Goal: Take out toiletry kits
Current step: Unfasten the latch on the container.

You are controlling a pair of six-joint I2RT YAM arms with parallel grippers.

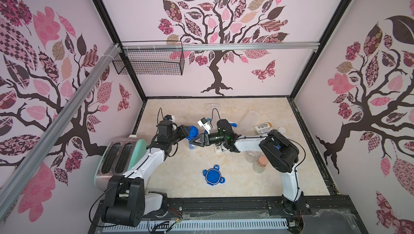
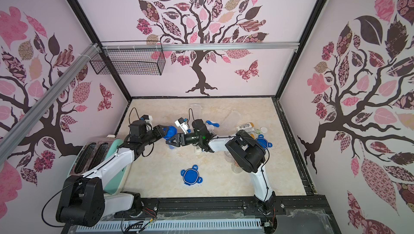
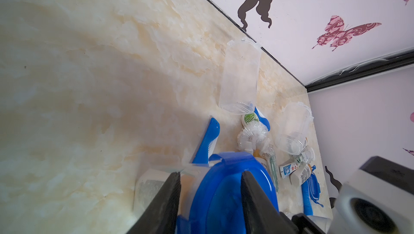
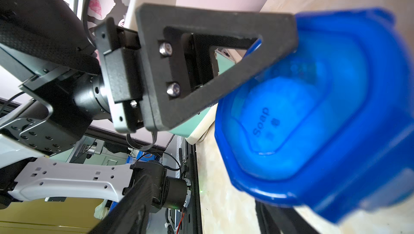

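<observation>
My left gripper (image 3: pixel 210 173) clamps the jar (image 3: pixel 147 185) by its lid (image 4: pixel 313 109) to steady it. My right gripper (image 1: pixel 192 142) gapes alongside, probably to unclip it.

1. You see the blue lid (image 4: pixel 313 114) as glossy, half-transparent plastic.
2. The left gripper fingers (image 4: pixel 212 15) look like matt black plastic, slightly grainy.
3. The table top (image 3: pixel 89 65) looks like smooth marble with a soft shine.
4. The clear jar (image 3: pixel 240 76) is smooth transparent plastic.
5. The toaster (image 1: pixel 116 154) has brushed metal on top and glossy mint sides.
</observation>
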